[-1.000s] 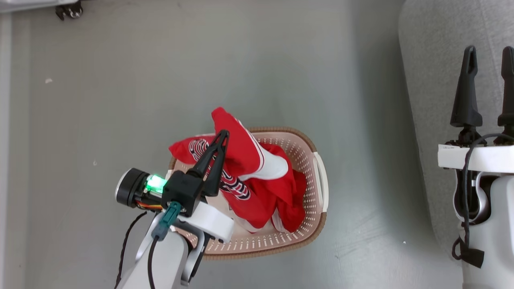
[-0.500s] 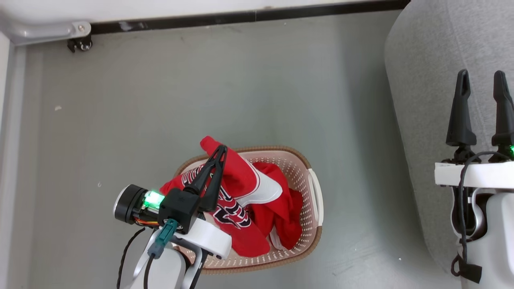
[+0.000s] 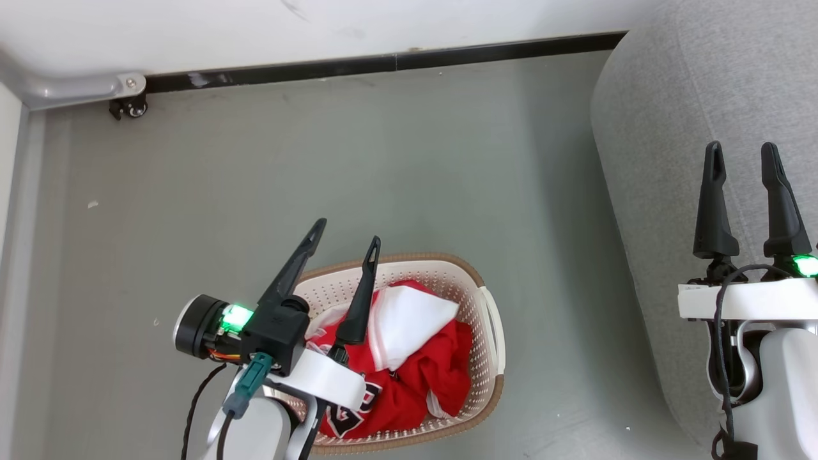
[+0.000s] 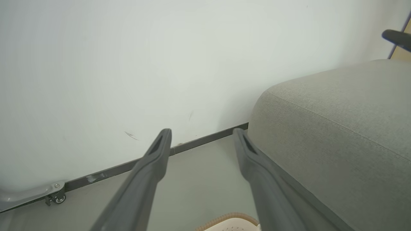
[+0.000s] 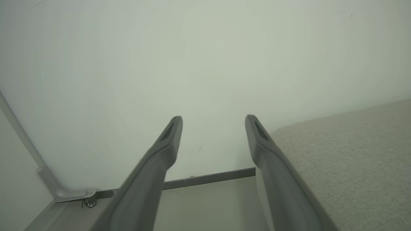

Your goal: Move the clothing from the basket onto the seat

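Left gripper (image 3: 346, 232) hangs above the far-left rim of the basket (image 3: 495, 322), its two dark fingers spread apart with nothing between them. The clothing (image 3: 441, 364) lies crumpled inside the basket, which stands on the grey floor (image 3: 383, 160) apart from the seat (image 3: 671, 115) at the right. The heap has no clear long axis. Its white panel (image 3: 412, 316) lies on top, tapered end toward the seat, with red fabric below and around it. Dark lettering (image 3: 348, 412) at the heap's near-left is cut off by the left wrist and cannot be read. The oval basket's long axis runs roughly left to right across the head view, one white handle facing the seat; its near-left end is hidden behind the left arm. Right gripper (image 3: 741, 148) is held over the seat's edge, fingers likewise released and empty. From the left wrist, the left gripper (image 4: 202, 131) points at the white wall (image 4: 128, 64) and black baseboard (image 4: 205, 139); a sliver of basket (image 4: 224, 219) rim is cut off at the bottom edge, and a dark shape (image 4: 396, 36) at top right is too cropped to identify. From the right wrist, the right gripper (image 5: 214, 118) faces the wall, the seat (image 5: 353, 160) at its right, a caster (image 5: 90, 202) at the wall's foot.
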Robot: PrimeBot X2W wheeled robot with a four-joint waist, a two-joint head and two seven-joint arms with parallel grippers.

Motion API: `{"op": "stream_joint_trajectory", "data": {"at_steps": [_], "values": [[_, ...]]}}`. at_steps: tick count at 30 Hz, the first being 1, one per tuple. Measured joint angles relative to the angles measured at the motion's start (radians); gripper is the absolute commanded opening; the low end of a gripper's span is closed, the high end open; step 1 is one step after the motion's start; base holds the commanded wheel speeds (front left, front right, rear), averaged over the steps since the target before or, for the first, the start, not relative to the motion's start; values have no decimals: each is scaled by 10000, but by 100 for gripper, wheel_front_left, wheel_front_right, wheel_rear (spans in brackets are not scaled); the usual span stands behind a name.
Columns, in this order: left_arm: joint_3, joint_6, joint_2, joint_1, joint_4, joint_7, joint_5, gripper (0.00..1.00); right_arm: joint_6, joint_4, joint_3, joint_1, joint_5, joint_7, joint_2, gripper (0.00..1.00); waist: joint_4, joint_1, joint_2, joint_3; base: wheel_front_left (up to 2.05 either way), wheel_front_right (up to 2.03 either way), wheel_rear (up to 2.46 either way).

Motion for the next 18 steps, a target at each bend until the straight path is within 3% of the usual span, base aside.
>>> {"op": "stream_joint_trajectory", "data": {"at_steps": [18], "values": [[276,67,33,392,-426,-2,-84,100,0,17,17,235,27,0,6,100,-107,0,0,-402,0,0,0]]}}
